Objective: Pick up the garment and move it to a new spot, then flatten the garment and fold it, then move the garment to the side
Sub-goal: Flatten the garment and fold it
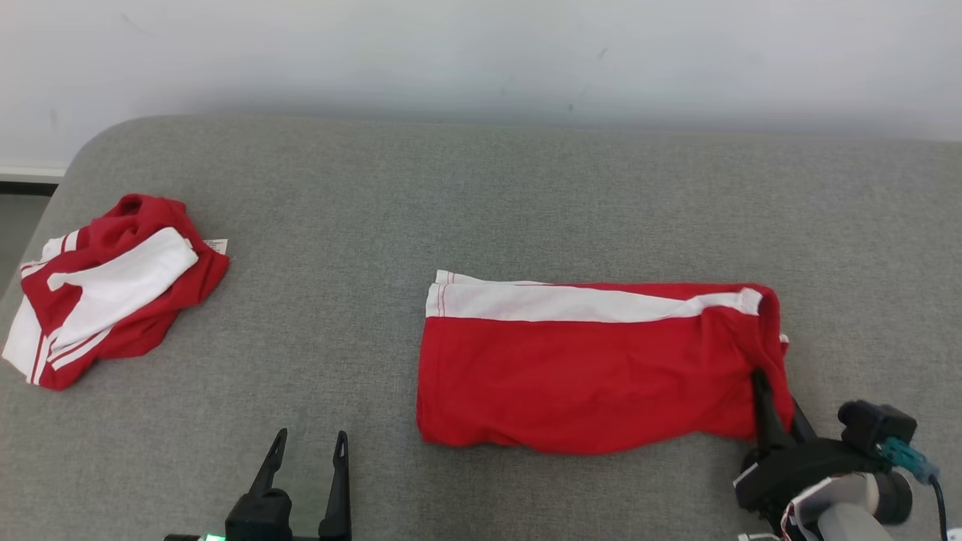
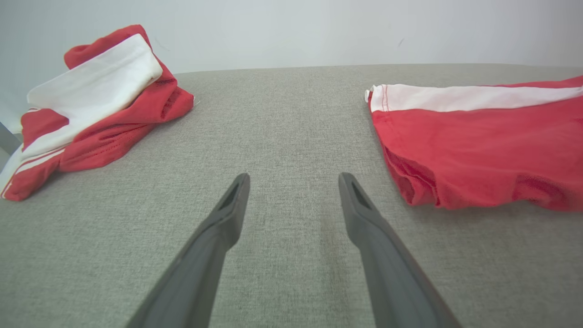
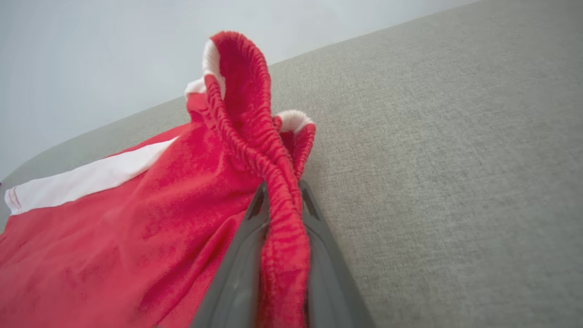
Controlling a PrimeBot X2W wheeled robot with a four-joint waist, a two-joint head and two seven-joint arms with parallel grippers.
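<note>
- The red shorts (image 1: 586, 376) are laid folded on the grey cushion (image 1: 481, 195), right of its middle, with a white stripe (image 1: 571, 302) running along the far edge.
- The right gripper (image 1: 774, 391) is seen at the right end of the shorts, at the near corner.
- In the right wrist view, the elastic waistband (image 3: 255, 114) is pinched between the two dark fingers (image 3: 237, 269). The jaws are clenched on it, with red cloth filling the narrow gap.
- Beyond the fingertips the waistband is raised off the cushion into an upright loop, while the rest of the shorts lies flat.
- The left gripper (image 1: 312, 436) is found at the lower left, over bare cushion and well apart from the shorts. Its jaws are spread wide and nothing is held between them.
- A second red and white garment (image 1: 113, 293) is left crumpled in a heap near the left end of the cushion, well apart from the shorts.
- A pale wall (image 1: 481, 52) is seen behind the cushion.
</note>
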